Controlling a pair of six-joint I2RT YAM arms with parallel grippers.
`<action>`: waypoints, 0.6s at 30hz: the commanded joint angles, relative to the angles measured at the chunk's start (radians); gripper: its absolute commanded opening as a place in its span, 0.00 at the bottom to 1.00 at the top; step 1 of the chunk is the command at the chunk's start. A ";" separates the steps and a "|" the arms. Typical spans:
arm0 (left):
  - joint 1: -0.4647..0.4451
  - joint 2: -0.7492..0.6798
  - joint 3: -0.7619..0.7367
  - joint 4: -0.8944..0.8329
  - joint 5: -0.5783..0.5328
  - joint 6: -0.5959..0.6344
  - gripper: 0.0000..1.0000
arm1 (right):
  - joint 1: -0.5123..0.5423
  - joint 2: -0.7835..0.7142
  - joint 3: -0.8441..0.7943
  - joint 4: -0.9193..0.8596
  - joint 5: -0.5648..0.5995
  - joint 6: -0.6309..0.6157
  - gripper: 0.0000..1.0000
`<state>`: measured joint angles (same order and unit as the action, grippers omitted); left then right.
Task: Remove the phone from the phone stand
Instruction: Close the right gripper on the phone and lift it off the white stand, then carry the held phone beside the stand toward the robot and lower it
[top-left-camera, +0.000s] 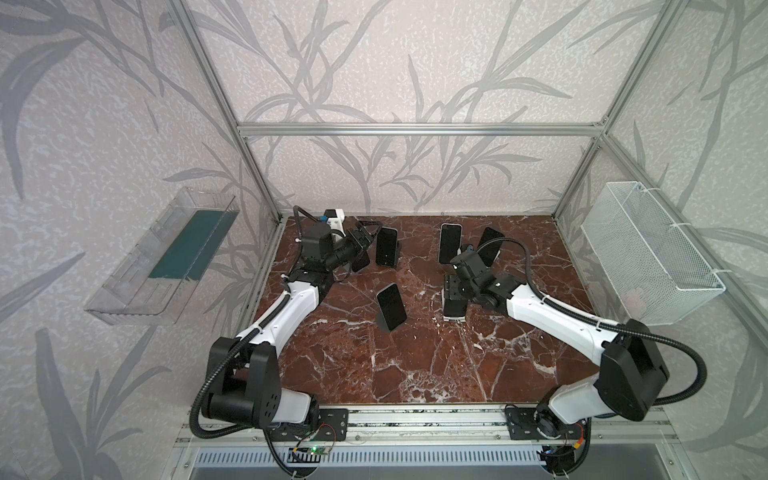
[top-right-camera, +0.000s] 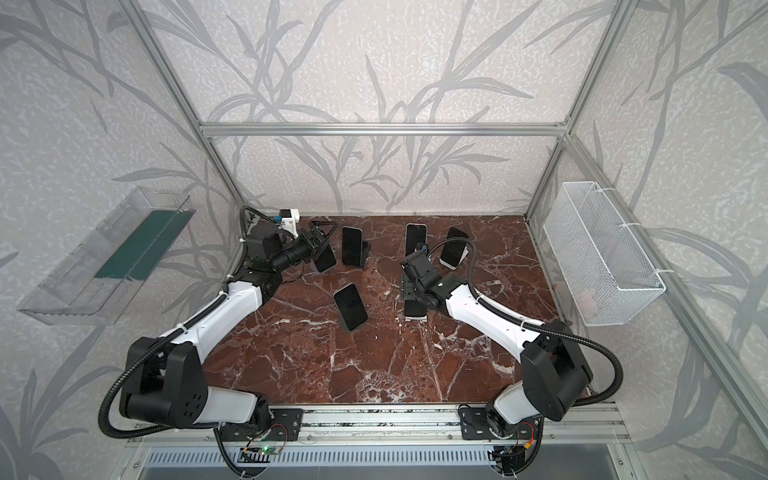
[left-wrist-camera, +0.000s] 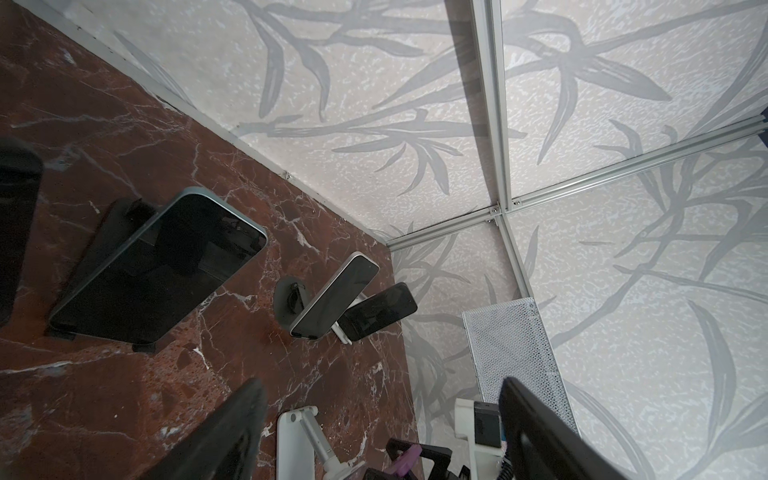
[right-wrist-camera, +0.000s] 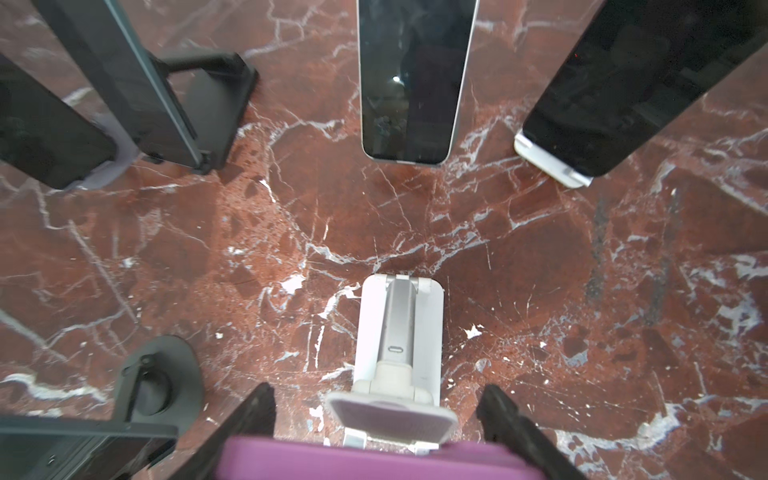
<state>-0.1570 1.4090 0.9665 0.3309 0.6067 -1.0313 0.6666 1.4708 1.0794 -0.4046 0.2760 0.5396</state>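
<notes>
Two grippers logged | right gripper (right-wrist-camera: 376, 399) clamped on both side edges of the purple-cased phone (right-wrist-camera: 374, 461) | we see the phone lifted off the white phone stand (right-wrist-camera: 399, 328), right of centre on the desk (right-wrist-camera: 540, 270) | left gripper (left-wrist-camera: 381, 382) far left, fingers apart, holding nothing

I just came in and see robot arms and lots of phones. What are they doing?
The right gripper has its fingers closed on the sides of a purple phone that it has just lifted off its white stand. The left gripper hangs open near another phone at the back of the table, holding nothing.
</notes>
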 joint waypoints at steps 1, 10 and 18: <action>0.003 -0.014 0.028 0.053 0.028 -0.031 0.88 | -0.001 -0.073 0.042 -0.048 -0.004 -0.049 0.62; -0.002 -0.005 0.022 0.072 0.036 -0.047 0.88 | -0.015 -0.300 -0.014 -0.113 0.023 -0.195 0.62; -0.013 -0.002 0.019 0.090 0.043 -0.060 0.88 | -0.177 -0.489 -0.163 -0.116 -0.095 -0.278 0.63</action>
<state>-0.1638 1.4090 0.9661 0.3805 0.6308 -1.0763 0.5571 1.0264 0.9615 -0.5179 0.2420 0.3149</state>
